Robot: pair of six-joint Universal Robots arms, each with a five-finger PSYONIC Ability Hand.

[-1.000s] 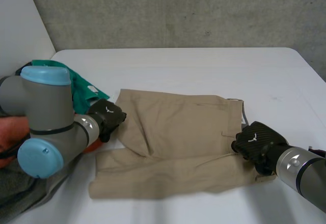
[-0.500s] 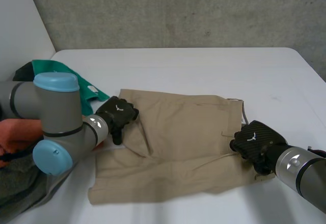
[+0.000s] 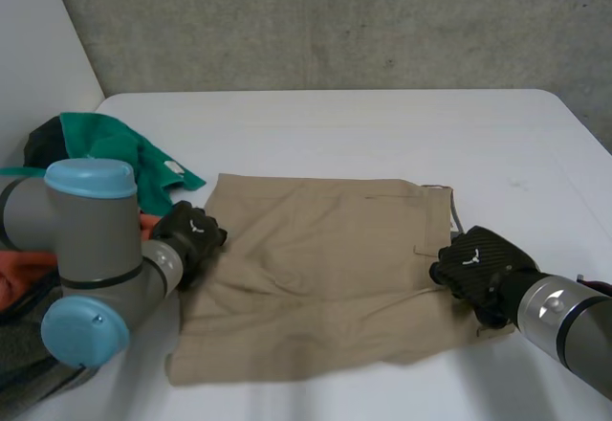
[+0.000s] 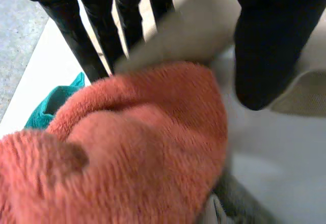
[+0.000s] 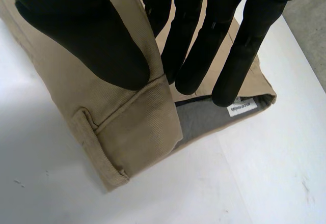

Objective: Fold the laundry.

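Beige trousers (image 3: 325,268) lie folded flat on the white table (image 3: 382,124), waistband toward my right arm. My left hand (image 3: 191,234) rests at their left edge. In the left wrist view its fingers (image 4: 97,25) are straight and the thumb (image 4: 265,40) stands apart, with beige cloth (image 4: 198,35) lying loose beyond them, so the hand is open. My right hand (image 3: 475,263) is at the waistband end. There its thumb (image 5: 86,35) presses on top of the waistband (image 5: 127,127) and its fingers (image 5: 239,46) reach under the cloth, pinching it.
A pile of other laundry lies at the table's left edge: a green cloth (image 3: 124,158), an orange fleece (image 4: 132,147) just under my left palm, and grey cloth (image 3: 29,364). A concrete wall stands behind the table.
My left hand swung right over the trousers, then drew back to their left edge and its fingers opened. The raised fold at that side now lies flat. The right hand stayed put.
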